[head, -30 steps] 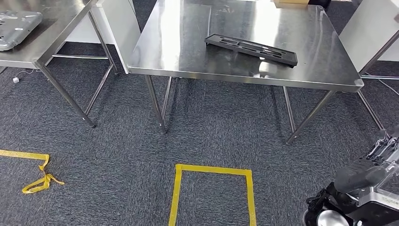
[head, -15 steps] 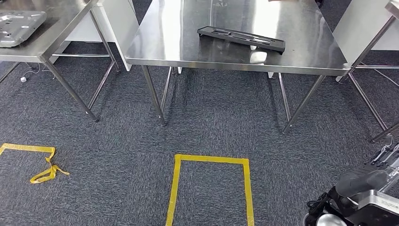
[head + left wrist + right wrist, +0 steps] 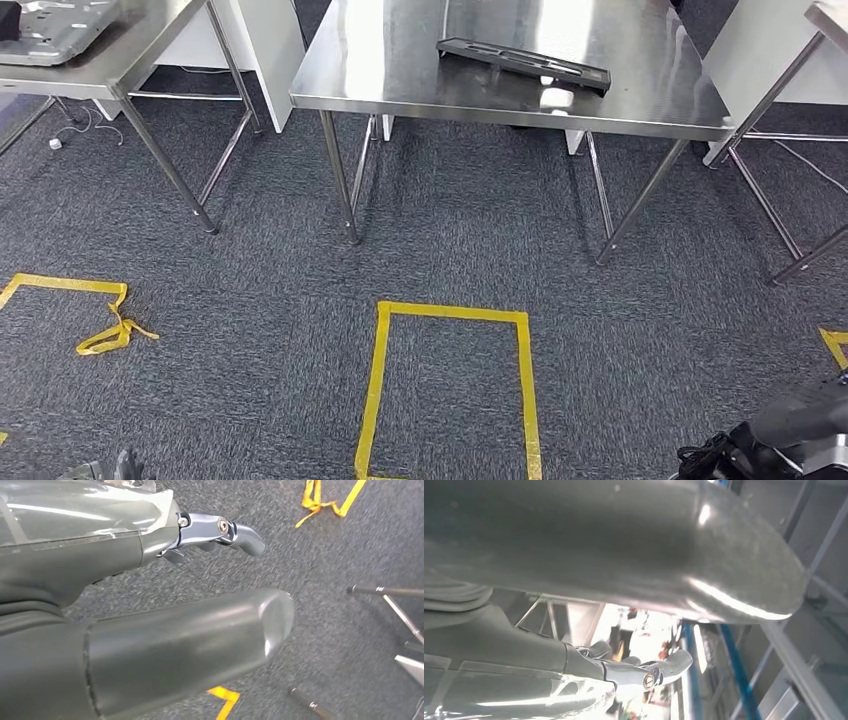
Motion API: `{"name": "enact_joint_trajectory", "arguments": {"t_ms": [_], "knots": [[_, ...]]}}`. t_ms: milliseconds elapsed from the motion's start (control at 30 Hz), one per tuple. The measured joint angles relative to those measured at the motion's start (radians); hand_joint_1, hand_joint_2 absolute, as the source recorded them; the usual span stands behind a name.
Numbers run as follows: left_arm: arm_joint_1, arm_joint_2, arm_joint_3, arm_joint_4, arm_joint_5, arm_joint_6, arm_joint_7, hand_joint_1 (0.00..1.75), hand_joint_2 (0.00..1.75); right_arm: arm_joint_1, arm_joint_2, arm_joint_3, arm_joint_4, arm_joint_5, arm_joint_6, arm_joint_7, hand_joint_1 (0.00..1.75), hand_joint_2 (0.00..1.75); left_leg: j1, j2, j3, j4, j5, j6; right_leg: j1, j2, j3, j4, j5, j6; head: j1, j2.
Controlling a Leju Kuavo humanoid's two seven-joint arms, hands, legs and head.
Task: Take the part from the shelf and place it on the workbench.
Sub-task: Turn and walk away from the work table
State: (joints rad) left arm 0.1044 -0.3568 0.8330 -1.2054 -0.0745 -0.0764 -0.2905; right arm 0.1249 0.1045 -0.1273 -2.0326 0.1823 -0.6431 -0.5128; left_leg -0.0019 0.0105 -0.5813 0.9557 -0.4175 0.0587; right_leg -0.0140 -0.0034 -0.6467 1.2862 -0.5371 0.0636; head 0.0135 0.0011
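The long flat black plastic part (image 3: 523,66) lies on the near half of the shiny stainless-steel workbench (image 3: 400,80) ahead of me, well apart from both my hands. My left hand (image 3: 150,605) hangs over the dark grey carpet (image 3: 450,260) with thumb and fingers spread and nothing between them; my right hand (image 3: 614,605) is likewise spread and empty. On the near floor lies a rectangle of yellow tape (image 3: 450,385), and a loose curl of yellow tape (image 3: 108,335) lies to the left.
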Motion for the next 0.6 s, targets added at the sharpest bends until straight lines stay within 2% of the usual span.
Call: {"name": "enact_joint_trajectory", "arguments": {"t_ms": [33,67,100,133,167,200,233,267,300,333,400,433,467,500,533,567,600], "knots": [[-0.006,0.0,0.0,0.005,-0.005,-0.004,-0.001,0.0,0.0,0.004,0.004,-0.008,-0.006,-0.001,-0.001,0.0,0.0,0.0,0.001,0.0,-0.02,0.004,0.014,-0.003,-0.001,0.0,0.048,-0.048,0.023,0.01,0.0,0.0],[-0.011,0.0,-0.001,0.01,-0.009,-0.007,-0.001,0.0,0.0,0.007,0.007,-0.017,-0.013,-0.002,-0.001,-0.001,0.0,0.0,0.001,0.0,-0.037,0.009,0.026,-0.008,-0.001,0.0,0.108,-0.121,0.031,0.013,0.0,0.0],[-0.015,0.001,-0.001,0.015,-0.012,-0.01,-0.003,0.0,0.0,0.009,0.01,-0.024,-0.02,-0.002,-0.001,-0.002,0.0,0.0,0.0,0.0,-0.05,0.015,0.037,-0.013,0.001,0.001,0.176,-0.217,0.018,0.007,0.0,0.0],[-0.019,0.001,-0.002,0.017,-0.013,-0.011,-0.004,0.0,0.0,0.012,0.013,-0.029,-0.026,-0.003,-0.001,-0.002,0.0,0.0,-0.001,-0.001,-0.057,0.018,0.048,-0.018,0.003,0.002,0.223,-0.29,-0.001,-0.002,-0.002,0.0],[-0.022,0.001,-0.003,0.019,-0.014,-0.012,-0.006,0.0,0.0,0.015,0.015,-0.034,-0.032,-0.003,0.0,-0.004,0.0,0.0,-0.003,-0.001,-0.061,0.02,0.057,-0.022,0.006,0.004,0.249,-0.336,-0.017,-0.011,-0.004,0.0],[-0.025,0.002,-0.003,0.021,-0.015,-0.013,-0.008,0.0,0.0,0.017,0.018,-0.038,-0.035,-0.003,0.0,-0.004,0.0,0.0,-0.003,-0.001,-0.064,0.02,0.068,-0.027,0.009,0.004,0.257,-0.356,-0.024,-0.02,-0.006,0.0],[-0.027,0.003,-0.004,0.024,-0.016,-0.013,-0.01,0.0,0.0,0.021,0.02,-0.041,-0.038,-0.004,-0.001,-0.005,0.0,0.0,-0.002,-0.002,-0.067,0.019,0.075,-0.032,0.006,0.004,0.246,-0.348,-0.018,-0.027,-0.008,0.0],[-0.029,0.004,-0.004,0.027,-0.017,-0.014,-0.012,0.0,0.0,0.023,0.023,-0.045,-0.04,-0.004,-0.001,-0.007,0.0,0.0,0.0,-0.002,-0.073,0.025,0.066,-0.037,0.003,0.002,0.236,-0.345,-0.01,-0.035,-0.009,0.0],[-0.029,0.006,-0.004,0.031,-0.018,-0.014,-0.014,0.0,0.0,0.026,0.025,-0.047,-0.041,-0.005,-0.002,-0.008,0.0,0.0,0.002,-0.003,-0.08,0.04,0.04,-0.044,-0.001,0.001,0.225,-0.343,0.0,-0.044,-0.01,0.0],[-0.03,0.008,-0.005,0.035,-0.019,-0.014,-0.016,0.0,0.0,0.031,0.027,-0.05,-0.044,-0.008,-0.004,-0.01,0.0,0.0,0.003,-0.003,-0.091,0.077,-0.012,-0.049,-0.004,-0.001,0.211,-0.341,0.013,-0.052,-0.011,0.0],[-0.036,0.011,-0.01,0.046,-0.02,-0.014,-0.02,0.0,0.0,0.046,0.03,-0.056,-0.05,-0.021,-0.006,-0.019,0.0,0.0,0.006,-0.003,-0.11,0.197,-0.129,-0.058,-0.002,-0.005,0.182,-0.339,0.038,-0.061,-0.013,0.0],[-0.039,0.014,-0.013,0.053,-0.019,-0.013,-0.024,0.0,0.0,0.056,0.03,-0.058,-0.053,-0.03,-0.006,-0.024,0.0,0.0,0.007,-0.004,-0.115,0.264,-0.163,-0.061,-0.001,-0.006,0.164,-0.335,0.051,-0.062,-0.014,0.0],[-0.041,0.018,-0.016,0.06,-0.017,-0.011,-0.028,0.0,0.0,0.065,0.031,-0.06,-0.054,-0.039,-0.006,-0.029,0.0,0.0,0.008,-0.004,-0.111,0.307,-0.162,-0.061,0.001,-0.007,0.146,-0.33,0.062,-0.061,-0.014,0.0],[-0.042,0.021,-0.019,0.067,-0.014,-0.01,-0.031,0.0,0.0,0.074,0.031,-0.061,-0.054,-0.048,-0.004,-0.034,0.0,0.0,0.009,-0.004,-0.093,0.32,-0.138,-0.06,0.001,-0.007,0.127,-0.323,0.073,-0.06,-0.014,0.0],[-0.04,0.025,-0.023,0.073,-0.01,-0.009,-0.034,0.0,0.0,0.084,0.031,-0.062,-0.054,-0.058,-0.002,-0.04,0.0,0.0,0.01,-0.004,-0.06,0.305,-0.106,-0.057,0.002,-0.007,0.106,-0.314,0.083,-0.058,-0.014,0.0],[-0.037,0.028,-0.028,0.077,-0.005,-0.01,-0.035,0.0,0.0,0.092,0.031,-0.063,-0.055,-0.068,0.001,-0.046,0.0,0.0,0.01,-0.005,-0.011,0.256,-0.086,-0.053,0.002,-0.006,0.088,-0.304,0.09,-0.054,-0.014,0.0],[-0.033,0.031,-0.033,0.08,-0.001,-0.012,-0.036,0.0,0.0,0.101,0.03,-0.064,-0.055,-0.078,0.003,-0.053,0.0,0.0,0.009,-0.007,0.046,0.185,-0.084,-0.048,0.003,-0.005,0.074,-0.295,0.096,-0.05,-0.014,0.0]]}}
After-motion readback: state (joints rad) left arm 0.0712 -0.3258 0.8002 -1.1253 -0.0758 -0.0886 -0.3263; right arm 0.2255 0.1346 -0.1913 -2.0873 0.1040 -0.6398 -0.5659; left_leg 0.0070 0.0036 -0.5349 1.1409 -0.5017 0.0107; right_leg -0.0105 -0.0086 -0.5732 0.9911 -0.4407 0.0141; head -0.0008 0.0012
